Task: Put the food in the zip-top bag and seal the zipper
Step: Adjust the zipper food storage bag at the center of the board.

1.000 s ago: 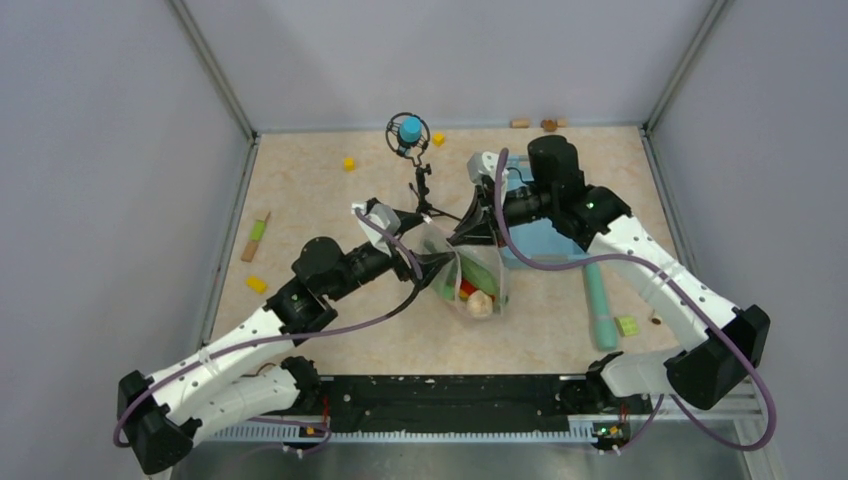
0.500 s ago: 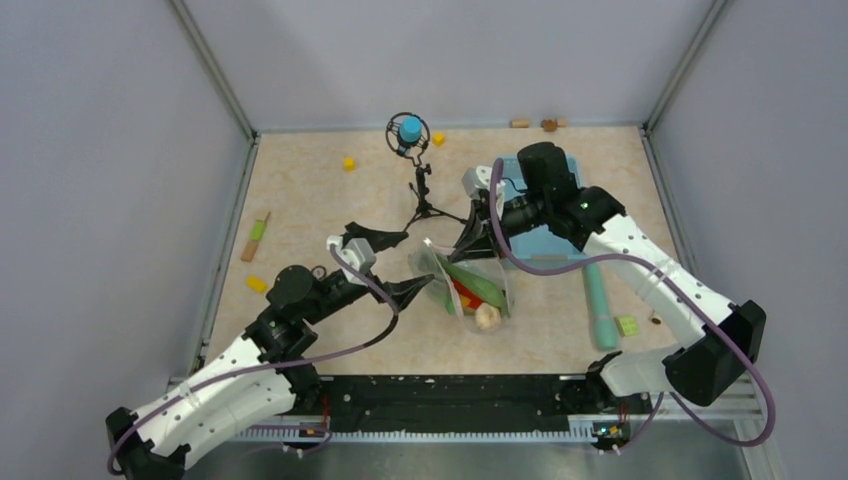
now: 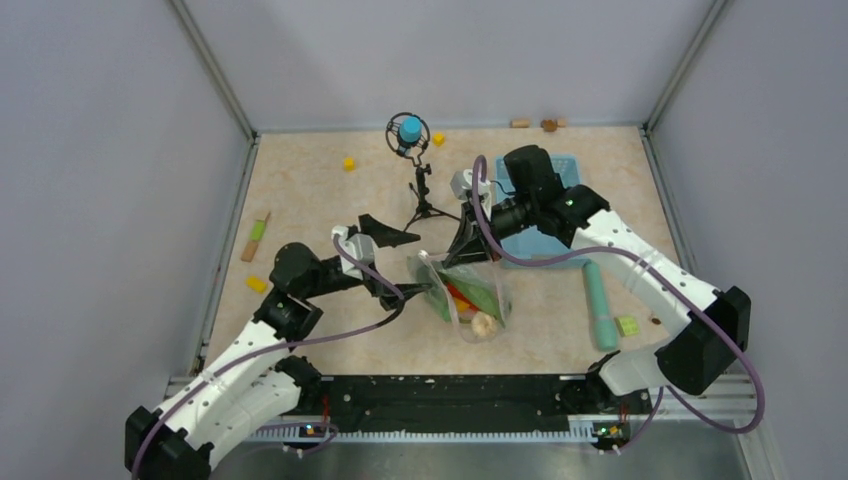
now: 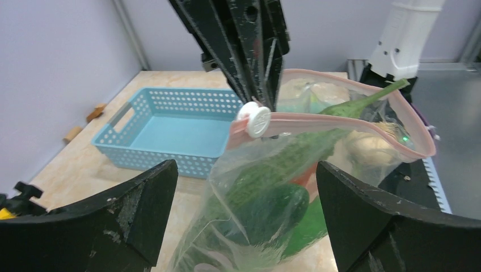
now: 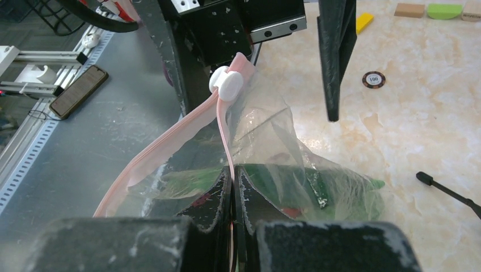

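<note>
The bag (image 5: 266,130) stands slumped near the middle of the table (image 3: 330,210), hanging from its top edge. The right gripper (image 5: 233,190) reaches in from the bag's 12 o'clock and is clamped tight on the pink zipper (image 4: 306,119), close to the white slider (image 4: 254,120), which sits at the end of the strip by that grip. Away from the slider the two pink lips part, so the mouth gapes. The left gripper (image 3: 408,266) hangs at the bag's 9 o'clock with its jaws spread wide and nothing gripped between them; it faces the bag's side, and the fingers look clear of the plastic. Through the clear wall a cucumber (image 4: 272,175) runs slantwise, a red pepper (image 3: 460,297) lies under it, and the garlic bulb rests at the bottom, at the bag's 6 o'clock. The blue basket (image 4: 153,158) stands at the bag's 2 o'clock, partly under the right arm. A teal cylinder (image 3: 598,305) lies at 3 o'clock, well apart. A small microphone stand (image 3: 410,132) rises at 11 o'clock.
</note>
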